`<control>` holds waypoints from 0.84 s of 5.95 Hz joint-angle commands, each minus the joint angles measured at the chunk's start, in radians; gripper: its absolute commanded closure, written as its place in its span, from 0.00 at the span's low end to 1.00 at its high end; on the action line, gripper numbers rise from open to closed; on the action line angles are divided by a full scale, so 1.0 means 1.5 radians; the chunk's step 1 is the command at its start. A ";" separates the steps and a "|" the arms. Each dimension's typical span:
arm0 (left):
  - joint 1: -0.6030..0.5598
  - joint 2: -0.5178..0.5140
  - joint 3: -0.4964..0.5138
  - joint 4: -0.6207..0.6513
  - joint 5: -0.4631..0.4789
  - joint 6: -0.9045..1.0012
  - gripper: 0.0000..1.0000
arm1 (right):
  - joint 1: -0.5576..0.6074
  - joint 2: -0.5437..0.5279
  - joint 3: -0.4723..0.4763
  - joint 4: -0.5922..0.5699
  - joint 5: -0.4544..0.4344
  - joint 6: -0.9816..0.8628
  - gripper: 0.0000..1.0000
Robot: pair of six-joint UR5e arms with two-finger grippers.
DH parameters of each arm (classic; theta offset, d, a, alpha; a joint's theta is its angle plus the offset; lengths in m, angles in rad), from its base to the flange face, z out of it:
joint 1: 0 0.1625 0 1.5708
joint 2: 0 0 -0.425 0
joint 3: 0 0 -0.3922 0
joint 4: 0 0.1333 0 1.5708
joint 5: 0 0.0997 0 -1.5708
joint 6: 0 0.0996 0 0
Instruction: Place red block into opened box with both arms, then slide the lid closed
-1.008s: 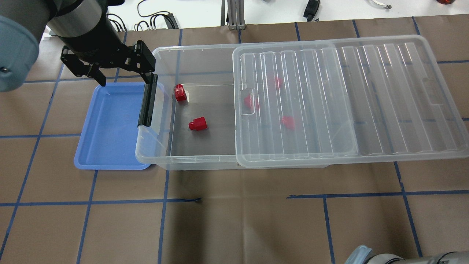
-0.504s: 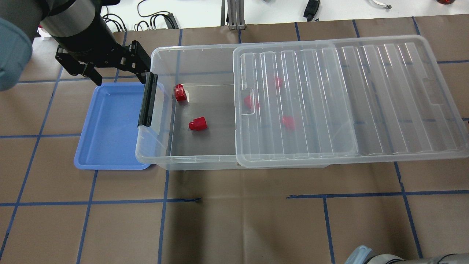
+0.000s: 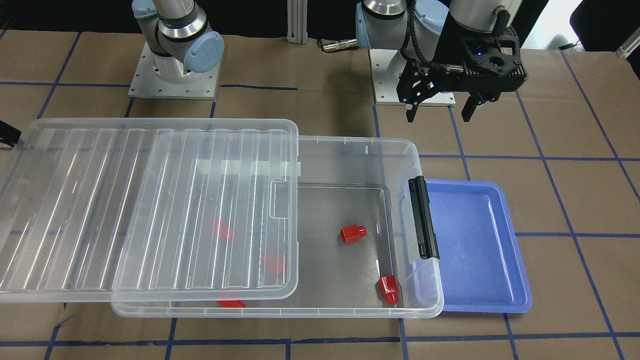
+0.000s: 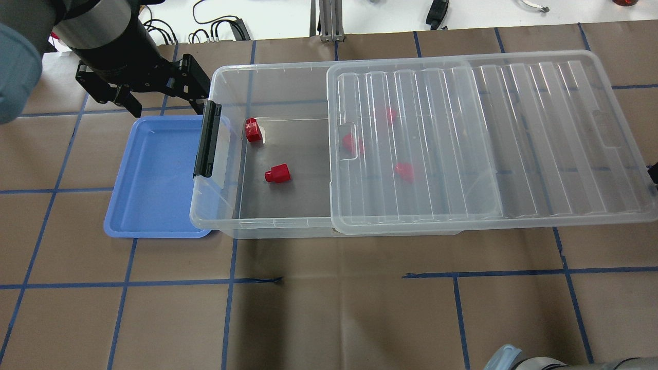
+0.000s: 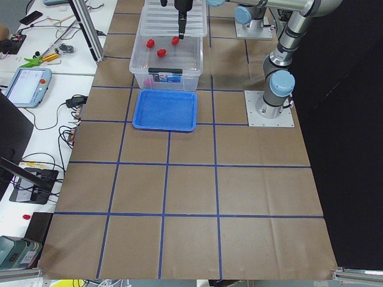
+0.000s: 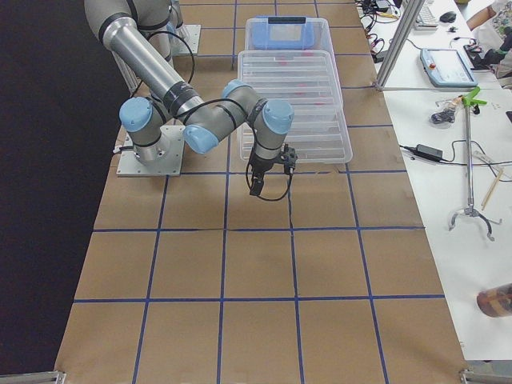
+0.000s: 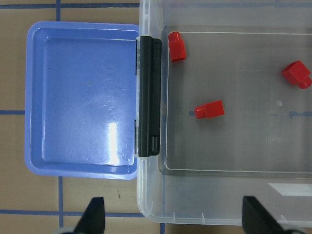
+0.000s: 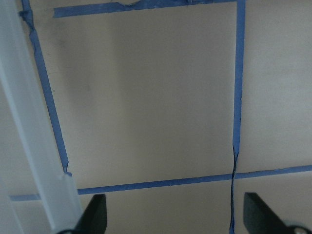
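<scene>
The clear box (image 4: 267,67) lies across the table with its ribbed lid (image 4: 514,133) slid halfway off to the right. In the uncovered part, one red block (image 4: 278,173) lies on the floor and another (image 4: 252,129) rests near the black latch bar (image 4: 206,139). More red blocks show blurred under the lid (image 4: 404,171). My left gripper (image 4: 167,103) hovers open and empty behind the latch-end corner, and its wrist view looks down on the latch bar (image 7: 147,97). My right gripper (image 8: 175,217) is open over bare paper beside the lid's far end (image 8: 29,146).
A blue tray (image 4: 154,174) lies against the box's latch end, partly under the box's rim. Brown paper with blue tape lines covers the table. Cables and a metal post stand beyond the back edge. The right arm (image 6: 240,120) reaches over the floor squares beside the lid.
My left gripper has barely moved and stays open. Box, lid and blocks have not moved.
</scene>
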 commanded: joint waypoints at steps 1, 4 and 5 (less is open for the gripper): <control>0.001 -0.001 0.000 0.004 0.000 0.000 0.02 | 0.002 -0.004 0.002 0.003 0.025 0.019 0.00; -0.002 0.000 -0.005 0.006 -0.001 0.000 0.02 | 0.025 -0.015 0.018 0.003 0.052 0.057 0.00; -0.001 -0.001 -0.005 0.006 -0.001 0.000 0.02 | 0.038 -0.015 0.018 0.003 0.053 0.082 0.00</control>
